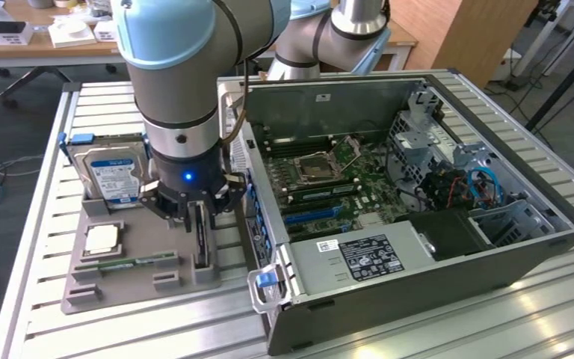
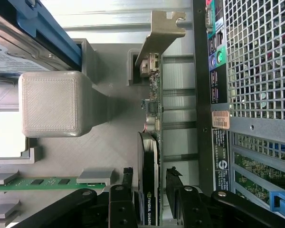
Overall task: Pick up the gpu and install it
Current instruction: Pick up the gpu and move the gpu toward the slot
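The gripper (image 2: 150, 175) straddles the gpu (image 2: 148, 152) with jaws apart, the card upright in the grey holder (image 1: 128, 280) beside the computer case (image 1: 417, 292); lifting and installing remain.

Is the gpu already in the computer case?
No, out: the gpu stands on edge in a slot of the grey holder, beside the case.

"NVIDIA" stands in pale letters on the black face of the graphics card (image 2: 148, 190), followed by further letters that run out of frame. In the exterior view the hard drive (image 1: 116, 173), at 9 o'clock from the computer case (image 1: 417, 292), bears a blue and white label, and the power supply (image 1: 362, 254) a black label with white print; neither can be read
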`<action>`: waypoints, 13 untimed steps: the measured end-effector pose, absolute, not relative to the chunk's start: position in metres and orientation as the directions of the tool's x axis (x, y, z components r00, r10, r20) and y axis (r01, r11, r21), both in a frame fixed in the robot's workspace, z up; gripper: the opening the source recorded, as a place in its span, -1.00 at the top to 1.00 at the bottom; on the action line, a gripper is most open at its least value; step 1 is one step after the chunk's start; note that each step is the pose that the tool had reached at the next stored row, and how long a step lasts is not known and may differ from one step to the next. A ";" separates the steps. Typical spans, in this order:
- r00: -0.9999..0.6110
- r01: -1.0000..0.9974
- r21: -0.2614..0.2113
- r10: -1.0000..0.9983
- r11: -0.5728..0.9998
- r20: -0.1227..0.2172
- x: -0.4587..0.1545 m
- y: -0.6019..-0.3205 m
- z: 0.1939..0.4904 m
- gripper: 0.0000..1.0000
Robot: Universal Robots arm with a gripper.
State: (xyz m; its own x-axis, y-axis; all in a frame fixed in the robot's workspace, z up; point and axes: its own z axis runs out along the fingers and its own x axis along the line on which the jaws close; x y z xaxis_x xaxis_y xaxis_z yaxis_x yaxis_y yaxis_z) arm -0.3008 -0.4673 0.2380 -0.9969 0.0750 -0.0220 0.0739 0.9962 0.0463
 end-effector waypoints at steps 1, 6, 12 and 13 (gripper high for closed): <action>-0.997 0.074 0.046 0.075 0.996 -0.022 -0.301 -0.467 0.238 0.18; -0.997 0.074 0.046 0.075 0.996 -0.022 -0.301 -0.467 0.238 0.18; -0.997 0.074 0.046 0.075 0.996 -0.022 -0.301 -0.467 0.238 0.34; -0.997 0.074 0.046 0.075 0.996 -0.022 -0.301 -0.467 0.238 0.34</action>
State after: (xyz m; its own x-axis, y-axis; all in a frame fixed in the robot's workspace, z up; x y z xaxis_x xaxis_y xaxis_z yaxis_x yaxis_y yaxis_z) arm -0.3009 -0.4673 0.2380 -0.9969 0.0751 -0.0220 0.0740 0.9962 0.0463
